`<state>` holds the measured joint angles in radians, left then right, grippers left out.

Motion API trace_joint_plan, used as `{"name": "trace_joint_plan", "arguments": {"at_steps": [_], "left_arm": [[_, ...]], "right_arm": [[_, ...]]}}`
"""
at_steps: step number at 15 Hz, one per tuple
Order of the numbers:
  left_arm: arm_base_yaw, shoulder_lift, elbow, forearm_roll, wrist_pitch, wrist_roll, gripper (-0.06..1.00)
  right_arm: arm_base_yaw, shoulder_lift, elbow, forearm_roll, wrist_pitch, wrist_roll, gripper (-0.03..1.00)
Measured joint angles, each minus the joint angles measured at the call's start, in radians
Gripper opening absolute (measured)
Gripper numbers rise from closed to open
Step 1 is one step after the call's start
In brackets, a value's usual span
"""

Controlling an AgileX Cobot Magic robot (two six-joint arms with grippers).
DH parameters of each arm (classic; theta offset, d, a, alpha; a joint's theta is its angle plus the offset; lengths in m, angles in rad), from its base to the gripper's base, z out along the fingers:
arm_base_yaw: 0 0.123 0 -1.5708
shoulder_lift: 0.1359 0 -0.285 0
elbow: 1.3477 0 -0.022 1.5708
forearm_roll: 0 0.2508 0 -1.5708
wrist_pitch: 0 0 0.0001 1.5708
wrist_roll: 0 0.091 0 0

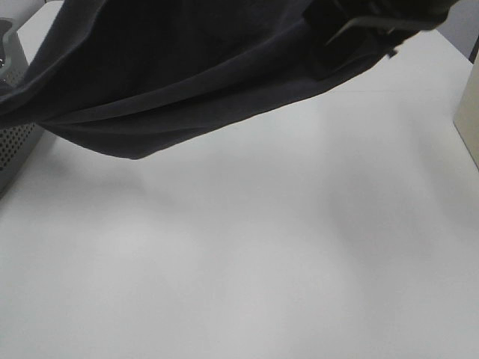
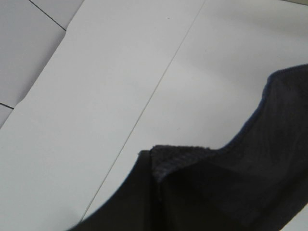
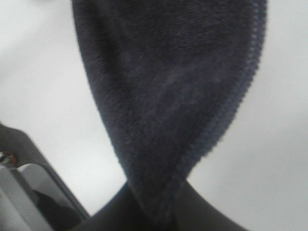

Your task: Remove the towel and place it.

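Starting at the left of the high view, a grey perforated box [image 1: 15, 142] sits at the table's left edge. The towel [image 1: 172, 82] crosses right in front of it, and I can't tell if they touch. From there the towel runs as one long dark band up toward the top right corner, so its long axis goes lower-left to upper-right. Its belly sags lowest toward the left end, and it's slung across the far part of the table [image 1: 262, 247], which is bare white everywhere nearer than the cloth, so loads of room. On the far right a beige block [image 1: 468, 112] stands at the table edge, well apart from the cloth.

The high view doesn't really give you the pincers; the wrist cams do. In the left wrist view the left gripper [image 2: 154, 180] is a dark shape with a bunched towel corner coming straight out of it, clamped tight on the cloth. That view also shows a thin seam [image 2: 159, 86] across the tabletop, with the table's edge and grey floor [image 2: 24, 48] past it.

In the right wrist view the right gripper [image 3: 154, 214] is pinched on the other end, and the fuzzy cloth fans out from that narrow point with its stitched hem [image 3: 226, 110] clear along one side. A grey metal housing [image 3: 29, 192] sits off to one side of it.
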<state>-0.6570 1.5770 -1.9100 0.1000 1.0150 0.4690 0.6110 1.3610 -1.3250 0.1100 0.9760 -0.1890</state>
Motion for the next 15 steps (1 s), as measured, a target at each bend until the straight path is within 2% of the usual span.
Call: {"name": "trace_joint_plan", "arguments": {"at_steps": [1, 3, 4, 6, 8, 9, 10, 11, 13, 15], "left_arm": [[0.0, 0.001, 0.0, 0.001, -0.021, -0.009, 0.0], [0.0, 0.005, 0.0, 0.008, -0.071, -0.012, 0.0], [0.0, 0.01, 0.0, 0.044, -0.128, -0.012, 0.0], [0.0, 0.012, 0.0, 0.096, -0.172, -0.015, 0.0], [0.0, 0.012, 0.0, 0.179, -0.243, -0.038, 0.0], [0.0, 0.012, 0.0, 0.243, -0.287, -0.072, 0.0], [0.0, 0.012, 0.0, 0.371, -0.382, -0.168, 0.0], [0.003, 0.013, 0.0, 0.427, -0.422, -0.215, 0.0], [0.025, 0.021, 0.0, 0.484, -0.492, -0.29, 0.0], [0.09, 0.034, 0.0, 0.507, -0.587, -0.371, 0.0]], "right_arm": [[0.0, 0.006, -0.054, -0.11, 0.03, 0.066, 0.01], [0.0, 0.028, -0.16, -0.248, 0.094, 0.12, 0.01], [0.0, 0.055, -0.235, -0.317, 0.133, 0.135, 0.01], [0.0, 0.132, -0.397, -0.405, 0.192, 0.133, 0.01], [0.0, 0.2, -0.539, -0.479, 0.2, 0.132, 0.01], [0.0, 0.227, -0.589, -0.524, 0.192, 0.135, 0.01], [0.0, 0.264, -0.658, -0.599, 0.129, 0.168, 0.01], [0.0, 0.271, -0.676, -0.622, 0.077, 0.189, 0.01], [-0.008, 0.278, -0.685, -0.652, 0.0, 0.228, 0.01], [-0.058, 0.279, -0.686, -0.663, -0.108, 0.319, 0.01]]}}
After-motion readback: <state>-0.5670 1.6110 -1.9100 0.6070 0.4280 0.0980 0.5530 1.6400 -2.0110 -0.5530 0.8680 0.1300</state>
